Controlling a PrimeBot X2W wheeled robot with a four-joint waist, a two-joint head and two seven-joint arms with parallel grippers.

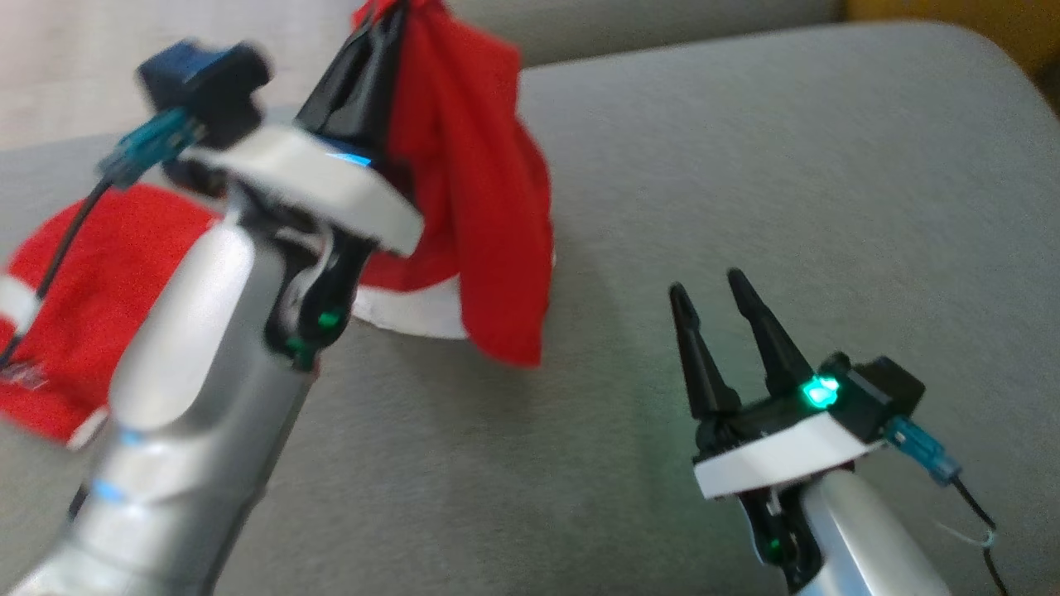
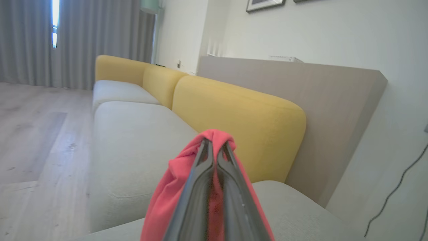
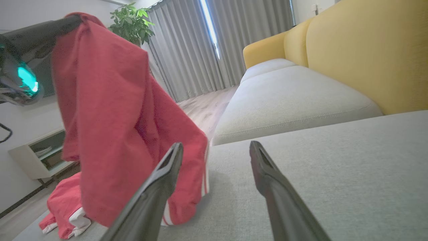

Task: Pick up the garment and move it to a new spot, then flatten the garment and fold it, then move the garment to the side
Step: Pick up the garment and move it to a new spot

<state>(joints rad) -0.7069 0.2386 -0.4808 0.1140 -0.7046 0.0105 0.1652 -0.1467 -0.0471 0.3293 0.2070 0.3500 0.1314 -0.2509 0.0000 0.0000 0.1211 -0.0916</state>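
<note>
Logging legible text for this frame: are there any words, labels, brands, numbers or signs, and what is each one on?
No text can be read in any view.
On the red garment, a small pale mark near the head view's left edge: too blurred to read.
On the framed picture on the wall, cut off at the top: nothing legible.

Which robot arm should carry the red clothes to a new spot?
The left. The left gripper is shut on the red garment, holding one end up while the rest lies on the gray cushion. The right gripper is open and empty, apart from the cloth.
</note>
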